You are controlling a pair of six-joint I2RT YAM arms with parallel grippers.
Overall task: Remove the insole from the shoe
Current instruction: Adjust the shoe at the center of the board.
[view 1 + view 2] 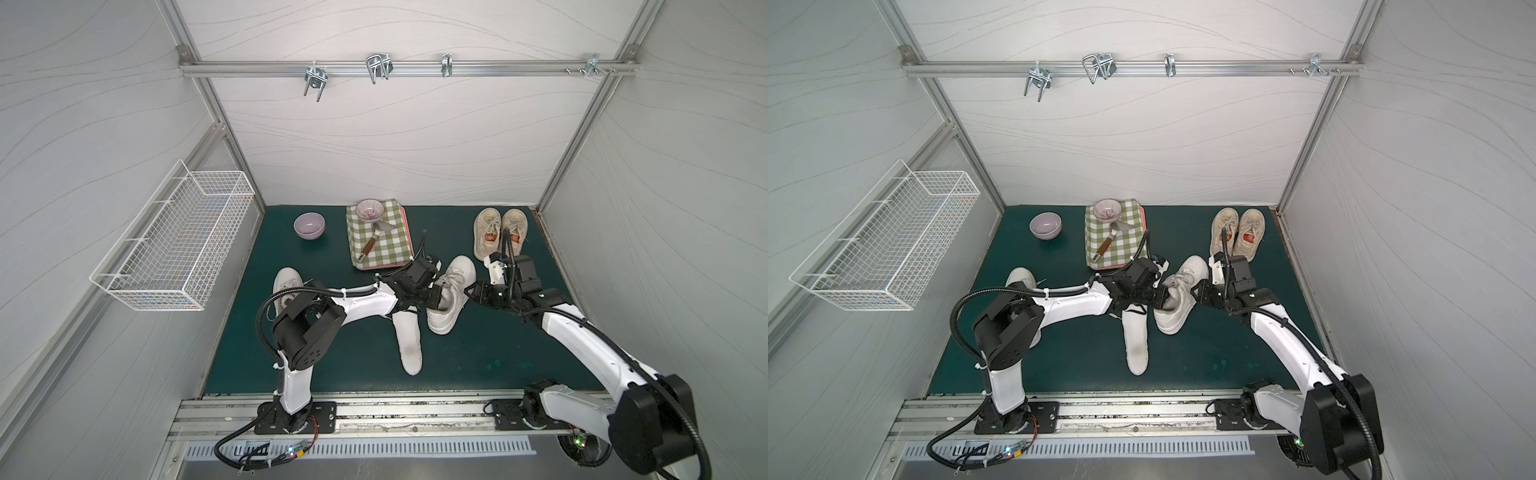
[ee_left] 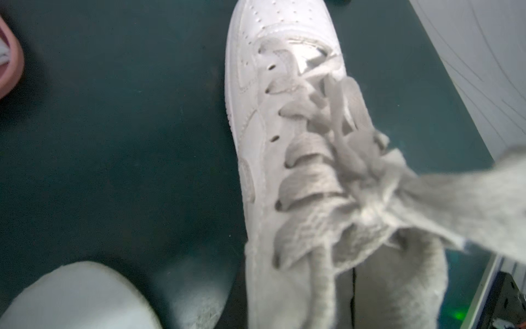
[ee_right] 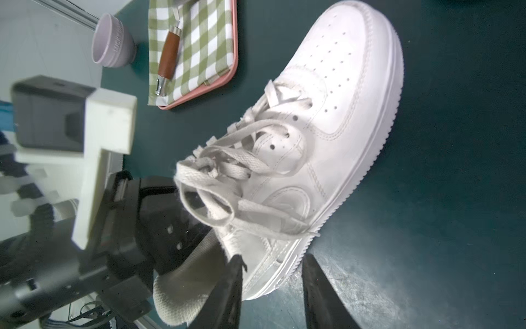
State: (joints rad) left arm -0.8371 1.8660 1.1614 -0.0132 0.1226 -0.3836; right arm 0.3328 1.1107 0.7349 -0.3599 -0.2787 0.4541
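On the green mat (image 1: 498,353), centre: one white laced shoe (image 1: 453,299), toe toward the back wall.

Left gripper (image 1: 437,300): reaches into the shoe's mouth at the heel end, jaws drawn together. What they pinch is hidden by the collar. In the right wrist view a woven, rounded flap curls out beneath it, most likely the heel of the insole (image 3: 182,293) (it could be lining; I cannot be sure).

Right gripper (image 1: 468,290): at the shoe's outer side near the heel, fingers (image 3: 321,290) apart with the side wall and sole edge between them. Whether they press on it I cannot tell. Its job looks to be steadying.

Just beside the shoe, nearer the robot: one loose insole (image 1: 409,345), flat on the mat, its far end under the left arm.

Beneath the left arm's elbow: a second white shoe (image 1: 286,282).

Back right: a pair of worn cream shoes (image 1: 498,232), side by side.

Back centre: a pink tray (image 3: 227,77) with a checked cloth (image 1: 380,237), a patterned bowl (image 1: 369,209) and a spatula (image 1: 372,241) on it. A lilac bowl (image 1: 309,225) stands near it.

Side wall: a wire basket (image 1: 174,245).

Progress, by my reckoning: the reach and pinch are made, and the insole sits mostly within the shoe, not yet out. Left to do: draw it back through the mouth while the shoe is held down, then lay it on the mat.
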